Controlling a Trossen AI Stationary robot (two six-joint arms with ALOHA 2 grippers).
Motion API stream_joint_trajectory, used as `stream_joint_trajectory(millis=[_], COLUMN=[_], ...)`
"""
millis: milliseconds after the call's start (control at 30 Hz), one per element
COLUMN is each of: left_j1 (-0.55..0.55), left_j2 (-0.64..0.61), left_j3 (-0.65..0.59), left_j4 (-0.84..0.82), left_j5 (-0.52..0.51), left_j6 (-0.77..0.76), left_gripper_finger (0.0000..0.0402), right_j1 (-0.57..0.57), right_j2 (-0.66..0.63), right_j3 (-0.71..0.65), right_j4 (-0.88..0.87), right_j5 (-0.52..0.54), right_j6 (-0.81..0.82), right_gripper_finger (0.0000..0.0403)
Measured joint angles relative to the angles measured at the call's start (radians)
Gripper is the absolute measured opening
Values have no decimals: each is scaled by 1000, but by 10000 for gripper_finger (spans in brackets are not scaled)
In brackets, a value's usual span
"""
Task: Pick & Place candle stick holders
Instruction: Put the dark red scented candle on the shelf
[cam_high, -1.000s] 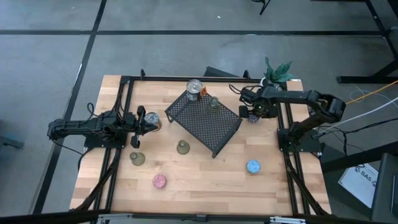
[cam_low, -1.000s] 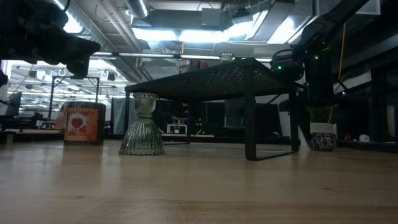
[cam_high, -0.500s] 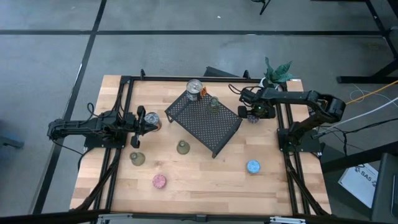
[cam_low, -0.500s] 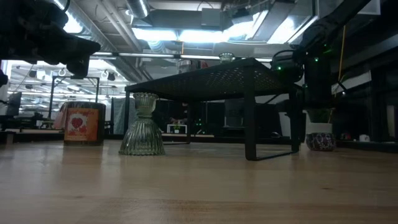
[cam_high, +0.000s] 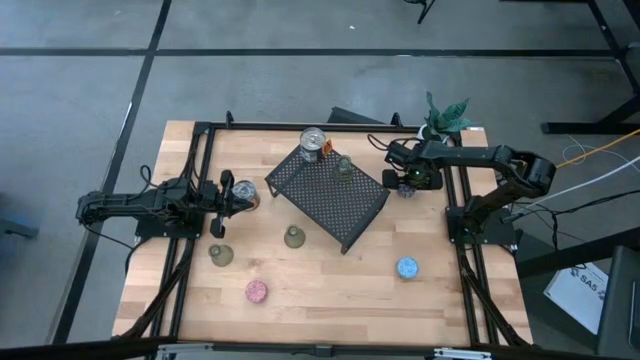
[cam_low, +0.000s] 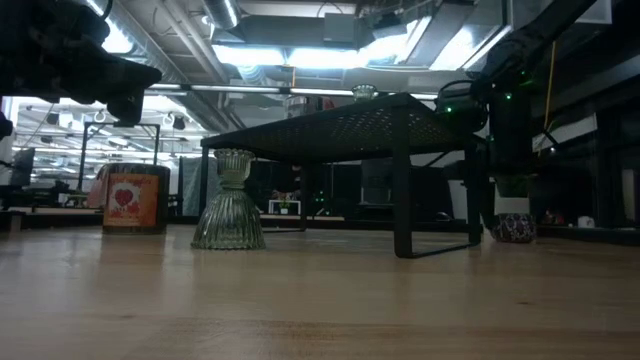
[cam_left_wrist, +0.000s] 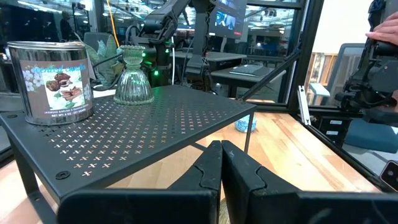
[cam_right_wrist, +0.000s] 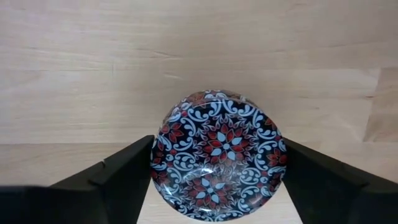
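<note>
Right pincer (cam_right_wrist: 214, 171) pointing straight down, fingers spread around patterned holder (cam_right_wrist: 217, 152) on wooden surface (cam_right_wrist: 93, 74), left pincer (cam_left_wrist: 221, 171) closed, level.

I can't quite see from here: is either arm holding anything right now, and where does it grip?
Not yet. The right gripper straddles a round patterned holder, fingers flanking its sides without clearly touching. The left gripper is shut on nothing.

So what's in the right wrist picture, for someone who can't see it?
A round holder with a red, white and blue flower pattern sits on the wooden table, seen from above. The right gripper is around it, one dark finger on each side.
</note>
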Motion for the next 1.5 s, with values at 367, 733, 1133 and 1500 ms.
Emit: stream_joint_trajectory(millis=[367, 733, 1133, 1500], left_j1=[0, 0, 0, 0], left_j2=[0, 0, 0, 0], left_j3=[0, 0, 0, 0], left_j4=[0, 0, 0, 0], left_j5=[0, 0, 0, 0], left_j6=[0, 0, 0, 0], left_gripper_finger=[1, 1, 1, 1], right_j1=[0, -1, -3, -11], right_j2=[-1, -32, -86, -133], right_j3=[0, 46, 195, 290], right_j4=[0, -111, -262, -371], right_j5=[1, 10, -14, -25], right_j6=[0, -7, -183, -352], right_gripper_finger=[307, 306, 305, 305])
